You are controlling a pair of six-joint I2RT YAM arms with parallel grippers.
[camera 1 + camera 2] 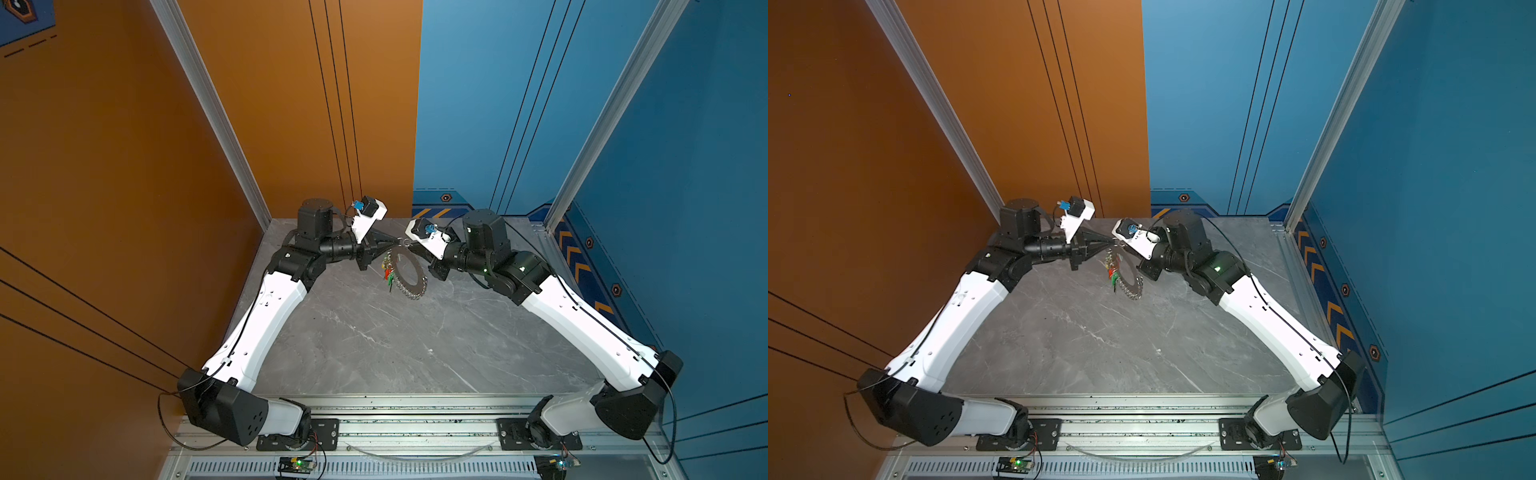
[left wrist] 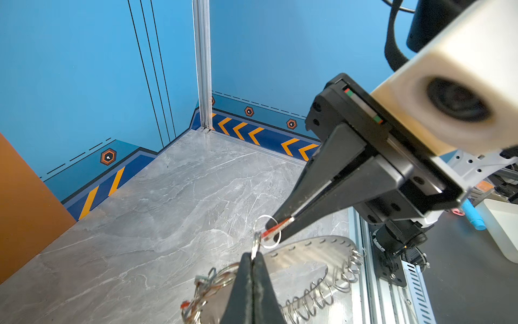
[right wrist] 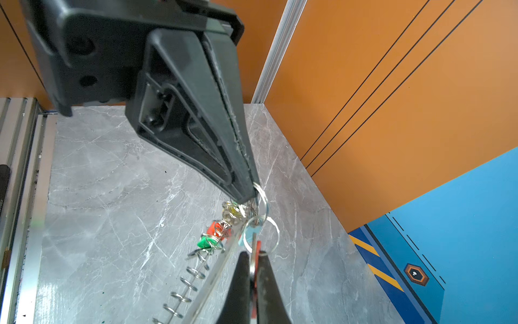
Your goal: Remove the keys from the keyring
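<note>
Above the middle of the table's [image 1: 374, 340] far edge, the left claw [image 3: 253, 193] is closed on a split ring [image 2: 255, 238], steadying the hanging keyring [image 2: 302, 258], while the right claw [image 2: 276, 228] is closed on a red-tagged key [image 2: 273, 230], evidently to work it free.

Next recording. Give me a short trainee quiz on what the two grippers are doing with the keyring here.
1. True or false: with the keyring between them, the left gripper and the right gripper are both shut.
2. What does the right gripper pinch? A) a red-tagged key B) a padlock C) a cable
3. Short answer: which gripper pinches a bare split ring on the keyring's rim?

Key: 1 true; 2 A; 3 the left gripper.
</note>
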